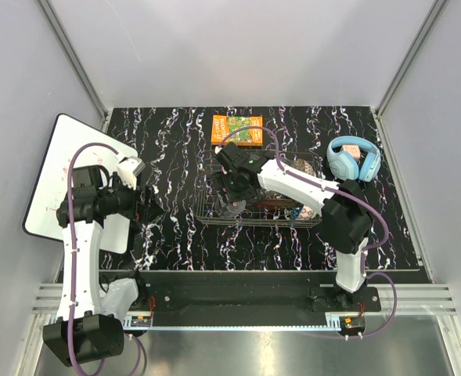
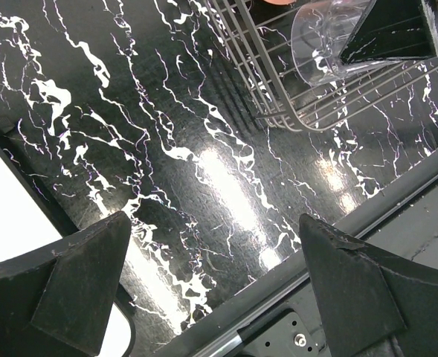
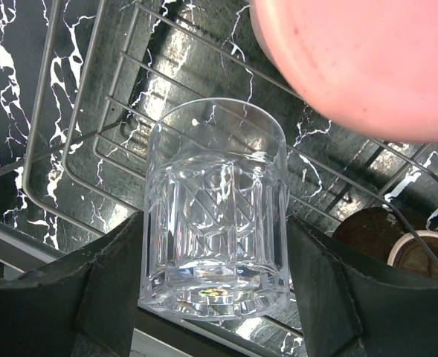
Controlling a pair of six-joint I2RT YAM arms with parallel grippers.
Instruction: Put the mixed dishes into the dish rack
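My right gripper (image 1: 232, 200) is shut on the small clear glass cup (image 3: 215, 216), with a finger pressed on each side. It holds the cup in the left end of the wire dish rack (image 3: 55, 111). The pink cup (image 3: 360, 59) lies right beside it in the rack. The left wrist view shows the glass (image 2: 319, 41) inside the rack (image 2: 278, 111). In the top view, bowls (image 1: 304, 167) sit in the rack's (image 1: 207, 217) right part, mostly hidden by the arm. My left gripper (image 2: 215, 253) is open and empty over bare table, left of the rack.
An orange-green box (image 1: 236, 129) lies behind the rack. Light-blue headphones (image 1: 354, 158) sit at the right. A flat white board (image 1: 54, 180) lies at the table's left edge, under my left arm. The table's near edge rail (image 2: 337, 223) runs just below the left gripper.
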